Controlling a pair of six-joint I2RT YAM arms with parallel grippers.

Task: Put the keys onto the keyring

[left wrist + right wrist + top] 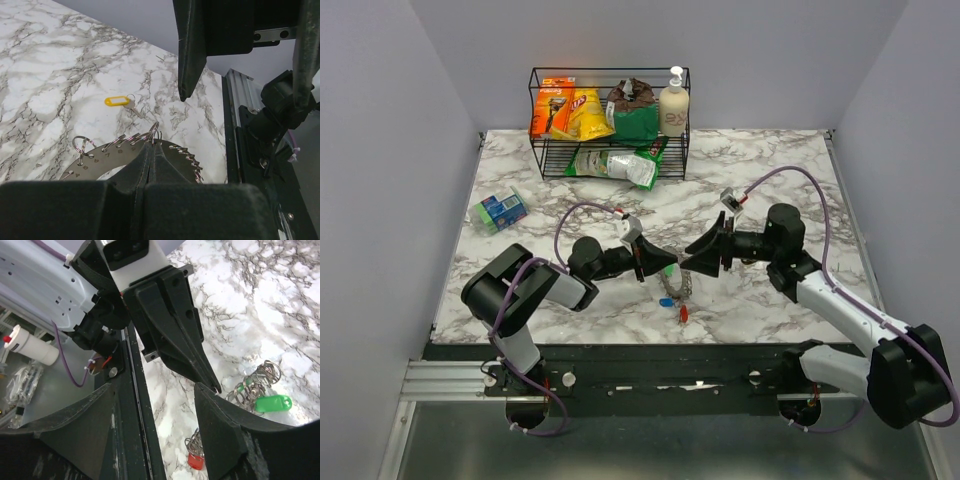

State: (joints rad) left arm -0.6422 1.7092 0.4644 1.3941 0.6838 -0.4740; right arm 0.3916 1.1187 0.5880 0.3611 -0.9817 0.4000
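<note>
My left gripper (663, 262) is shut on the edge of the keyring (100, 156), a flat silvery ring with numbered holes and small wire loops along its rim. In the top view the keyring (678, 285) hangs between both grippers, just above the marble. A blue key (666, 300) and a red key (684, 313) hang or lie below it. A yellow key (116, 101) lies loose on the marble beyond the ring. My right gripper (692, 262) faces the left one, open and empty (155, 390). A green key (272, 404) and the red key (196, 461) show beside its right finger.
A black wire rack (542, 150) at the back holds snack packs and a lotion bottle (674, 105). A blue-green pack (499, 210) lies at the left. The table's front edge with its metal rail (450, 378) is close below the grippers.
</note>
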